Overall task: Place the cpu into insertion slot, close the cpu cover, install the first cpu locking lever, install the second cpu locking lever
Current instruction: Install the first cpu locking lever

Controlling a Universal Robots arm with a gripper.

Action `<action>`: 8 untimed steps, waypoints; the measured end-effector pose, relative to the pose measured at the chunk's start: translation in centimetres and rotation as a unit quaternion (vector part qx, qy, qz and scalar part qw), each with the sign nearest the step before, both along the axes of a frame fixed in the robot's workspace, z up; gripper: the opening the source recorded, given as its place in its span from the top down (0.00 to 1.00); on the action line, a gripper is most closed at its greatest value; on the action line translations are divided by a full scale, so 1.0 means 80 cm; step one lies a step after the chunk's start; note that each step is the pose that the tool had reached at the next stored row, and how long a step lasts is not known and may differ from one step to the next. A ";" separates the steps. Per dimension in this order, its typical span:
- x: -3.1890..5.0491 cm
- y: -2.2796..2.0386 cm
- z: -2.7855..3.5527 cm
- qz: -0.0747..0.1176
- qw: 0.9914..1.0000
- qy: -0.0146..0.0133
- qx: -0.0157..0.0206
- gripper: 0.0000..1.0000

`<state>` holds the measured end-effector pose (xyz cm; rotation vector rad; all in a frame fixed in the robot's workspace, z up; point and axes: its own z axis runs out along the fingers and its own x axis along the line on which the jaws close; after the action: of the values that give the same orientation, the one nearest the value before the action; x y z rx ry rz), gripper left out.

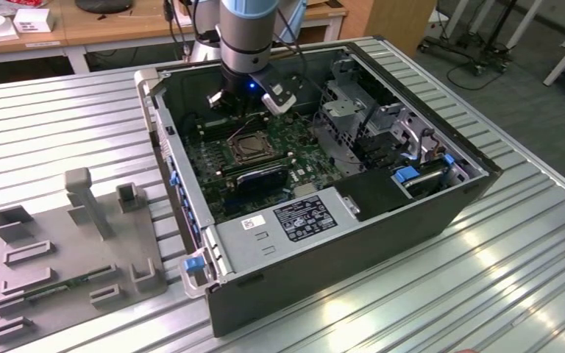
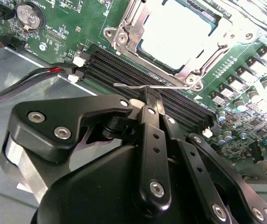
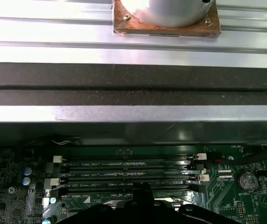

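Arm (image 1: 248, 37) reaching straight down into the open computer case (image 1: 361, 243)

In the second wrist view the gripper (image 2: 153, 95) has its jaws closed together at the thin locking lever (image 2: 175, 86), beside the memory slots (image 2: 124, 65). The cpu (image 2: 175, 32) lies in the insertion slot (image 1: 246, 149) mid-motherboard, with the cpu cover (image 2: 124, 25) down over it.

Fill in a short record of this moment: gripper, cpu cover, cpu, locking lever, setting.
gripper: shut, tips at the locking lever; whether gripping it is unclear
cpu cover: closed down over the cpu
cpu: top shows through the cover's cut-out
locking lever: thin metal rod between cpu cover and memory slots
setting: open computer case on slatted table
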<state>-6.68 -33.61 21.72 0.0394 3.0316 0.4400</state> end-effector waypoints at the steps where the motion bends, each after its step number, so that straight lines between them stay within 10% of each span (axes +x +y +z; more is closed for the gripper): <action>1: 0.000 0.0000 -0.0001 0.000 1.000 0.000 0.000 0.89; 8: 0.000 0.0000 -0.0019 0.000 1.000 0.000 0.000 0.89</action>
<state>-6.65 -33.61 21.56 0.0392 3.0313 0.4408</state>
